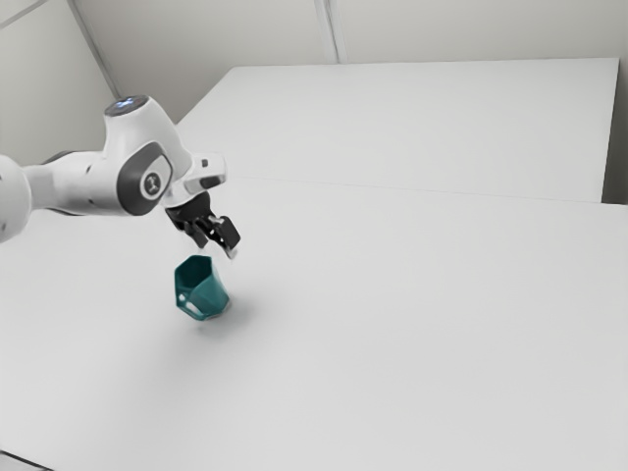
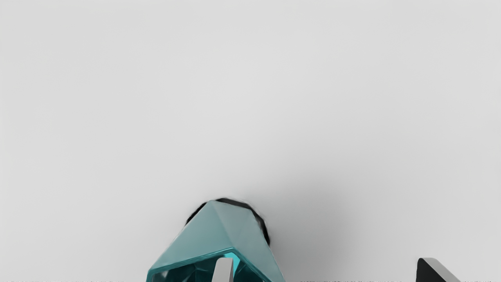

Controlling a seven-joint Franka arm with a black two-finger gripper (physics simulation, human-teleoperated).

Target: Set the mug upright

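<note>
Mug [image 1: 204, 288] stood upright on the table [image 1: 422, 324], near the gripper [image 1: 217, 250], whose jaws stood wide apart but off-centre, so descending risked one striking the rim and knocking it over

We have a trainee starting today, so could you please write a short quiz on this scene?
1. What colour is the mug? A) Red B) Teal C) Yellow

2. True or false: the mug is standing upright.

3. Fill in the blank: the fingers of the gripper are spread ____, and in the wrist view one fingertip overlaps the mug's opening.

Key: 1. B. 2. True; it is standing upright, its opening facing up. 3. Apart.
</note>
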